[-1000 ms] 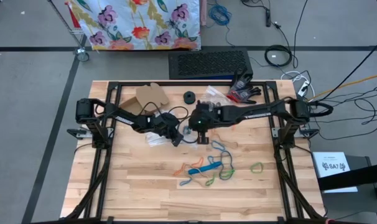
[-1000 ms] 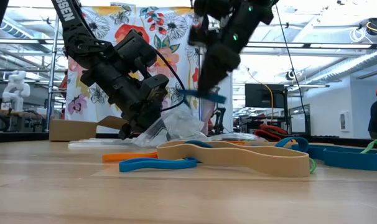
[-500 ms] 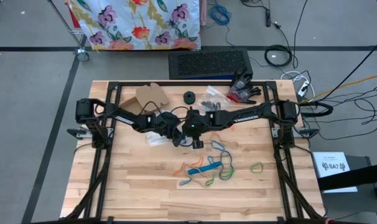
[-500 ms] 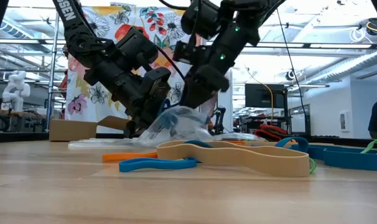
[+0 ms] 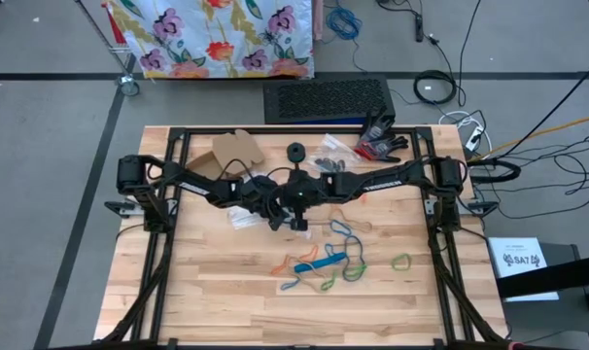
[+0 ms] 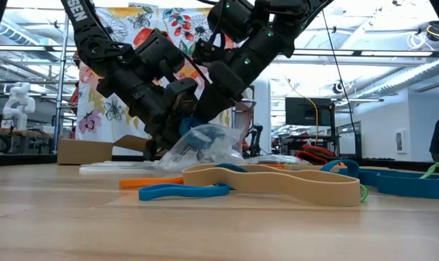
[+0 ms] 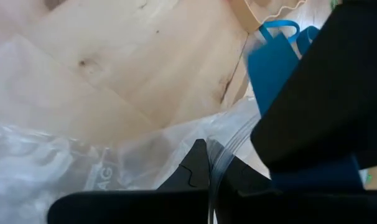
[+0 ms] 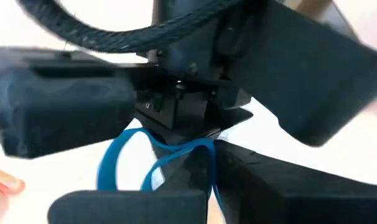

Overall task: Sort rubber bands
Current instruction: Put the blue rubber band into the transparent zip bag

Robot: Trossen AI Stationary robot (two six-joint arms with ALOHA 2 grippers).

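Observation:
My left gripper [image 5: 274, 218] is shut on a clear plastic bag [image 6: 208, 147] that lies left of the table's middle. My right gripper [image 5: 298, 218] is right beside it, slanting down into the bag's raised mouth, shut on a blue rubber band [image 8: 176, 152]. The left wrist view shows the right gripper [image 7: 325, 93] with that blue band [image 7: 275, 62] close in front. More rubber bands [image 5: 324, 262] lie loose on the wood nearer the front: blue, orange, green and tan [image 6: 277, 181]. A single green one [image 5: 400, 261] lies off to the right. My left gripper pinches the bag's open edge [image 7: 229, 146] between its two fingers, coming slantwise down from the table's left. That edge is held up while the bag's body rests on the wood. My right gripper pinches the blue band's loop [image 8: 204, 149] between its fingers, slanting down from the table's right. The band's free loops [image 8: 123, 158] stick out ahead of the fingertips, clear of the table, at the bag's mouth.
A cardboard piece [image 5: 238, 151], a black round part [image 5: 295, 153], small filled bags [image 5: 326, 151] and a red and black item [image 5: 380, 141] sit along the far edge. Black frame rails [image 5: 168, 175] run down both sides. Bare wood lies at the near edge.
My right gripper has gone down and toward the table's left, up to my left gripper, tipping flatter. The blue band, which hung in the air beside the bag, is now at the bag's mouth. The left gripper and bag have stayed put.

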